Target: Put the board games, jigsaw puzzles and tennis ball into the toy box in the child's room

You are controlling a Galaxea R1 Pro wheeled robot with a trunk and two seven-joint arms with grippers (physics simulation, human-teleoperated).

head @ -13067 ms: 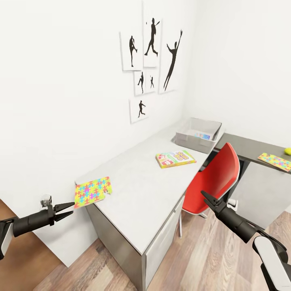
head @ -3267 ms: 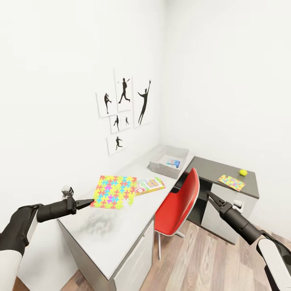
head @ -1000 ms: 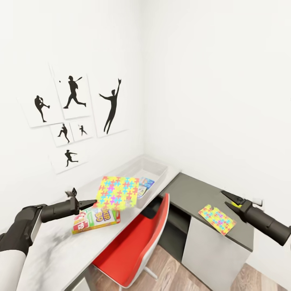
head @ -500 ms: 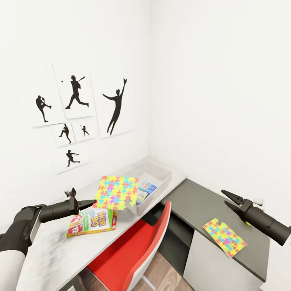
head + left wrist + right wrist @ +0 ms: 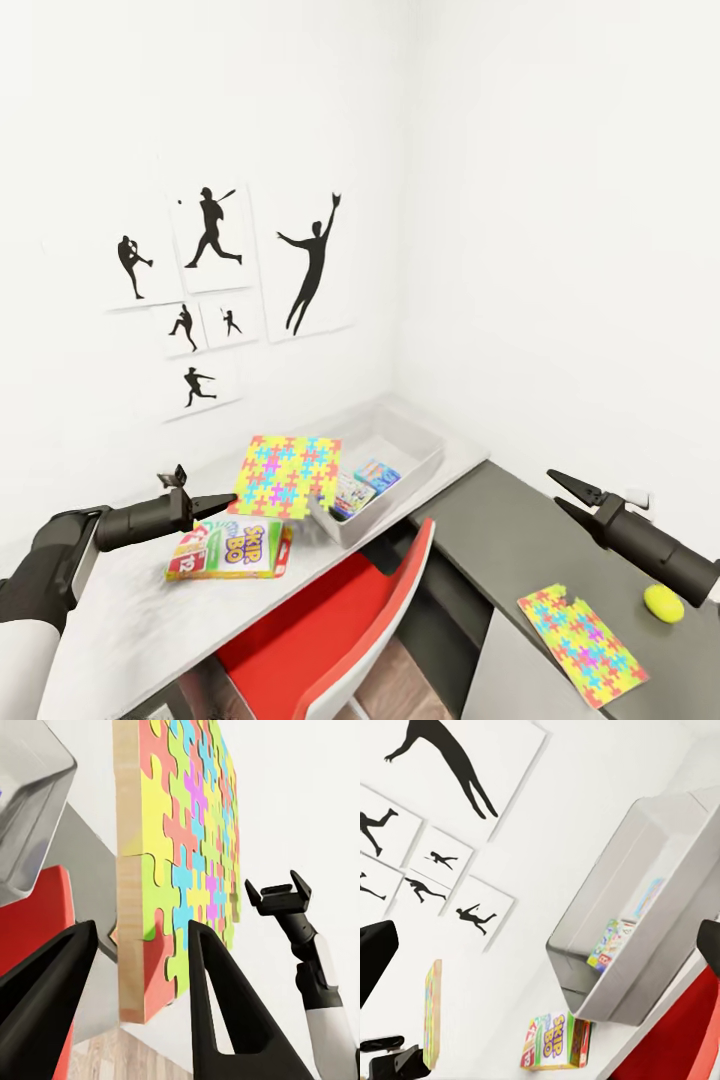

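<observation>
Right now the table (image 5: 140, 610) runs along the pictured wall to the corner, where the toy box (image 5: 425, 462) sits with a couple of small printed items already inside. Short of the box, the Skip-Bo game (image 5: 230, 549) lies flat on the pale top. The left gripper (image 5: 226, 500) is clamped on the edge of a jigsaw puzzle (image 5: 288, 475), held nearly upright above the Skip-Bo game, its far edge just beside the box's near end; the box lies beyond it, along the line the fingers point. The right gripper (image 5: 562, 492), jaws apart and empty, hovers over the dark section, near the second puzzle (image 5: 582, 637) and the tennis ball (image 5: 663, 602).
</observation>
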